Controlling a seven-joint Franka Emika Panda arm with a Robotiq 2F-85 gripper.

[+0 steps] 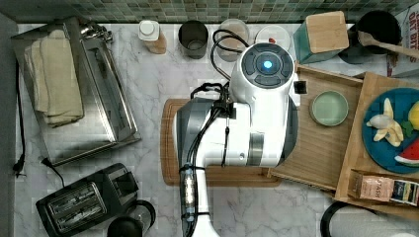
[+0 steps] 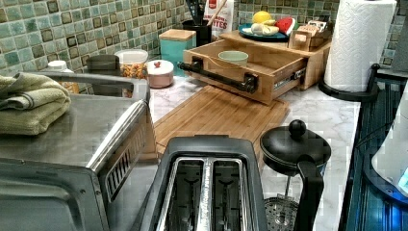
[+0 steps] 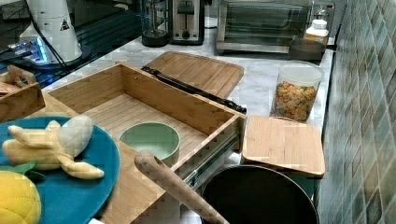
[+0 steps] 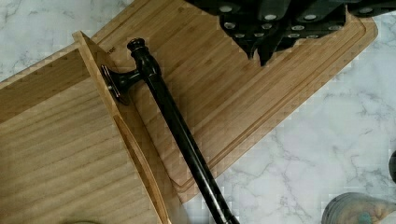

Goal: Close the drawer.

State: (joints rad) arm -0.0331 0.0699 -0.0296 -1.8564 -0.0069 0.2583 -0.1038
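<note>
I've got the drawer (image 3: 140, 109) pulled well out of its wooden stand (image 2: 317, 57) over the cutting board (image 2: 216, 115), a stiff box on metal slides that should roll easily, with a light green bowl (image 3: 150, 139) riding inside. I'd push flat on its black bar handle (image 4: 175, 121); my pincer (image 4: 266, 28) hangs above the board, and it is closed.

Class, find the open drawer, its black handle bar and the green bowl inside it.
drawer (image 3: 112, 109), right view, bare grained bottom.
handle bar (image 4: 175, 119), wrist view, middle of the bar.
green bowl (image 1: 329, 108), top view, inside of the bowl.
</note>
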